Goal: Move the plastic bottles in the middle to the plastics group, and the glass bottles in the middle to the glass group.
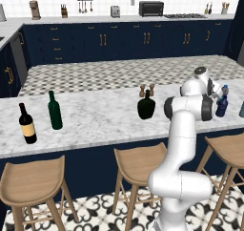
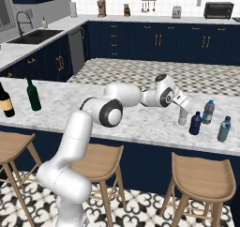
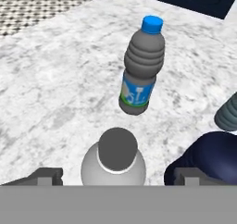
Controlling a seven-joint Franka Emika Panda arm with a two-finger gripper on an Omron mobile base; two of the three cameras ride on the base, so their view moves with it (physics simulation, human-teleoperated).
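Marble-topped island counter [image 1: 95, 115] carries everything, and its long front edge faces the stools. Largest of the task's things is the squat glass bottle [image 1: 146, 106], alone in the middle of the counter; I judge it heavy, rigid, slick and breakable, best taken around its short narrow neck or low on the belly and set down gently. It has a long way to go to the glass group by the counter's left end, where the green wine bottle [image 1: 55, 111] stands just beside the black wine bottle [image 1: 27, 124] near the front edge; both are tall and tippy, so the newcomer wants room. Two small shakers [image 1: 146, 89] stand just behind the squat bottle, close enough to knock on a reach from behind. Toward the right end the plastics are crowded: the navy bottle [image 2: 195, 123], the blue-capped clear bottle [image 2: 208, 112] and the teal bottle [image 2: 224, 129] stand near one another. Smallest, the grey bottle [image 3: 114, 165] stands upright directly under the gripper [image 3: 119, 177], whose fingers are spread wide to either side of it without pinching it. I judge it light, thin-walled and easily toppled, so lifting straight up looks safest, the navy bottle being just beside one fingertip
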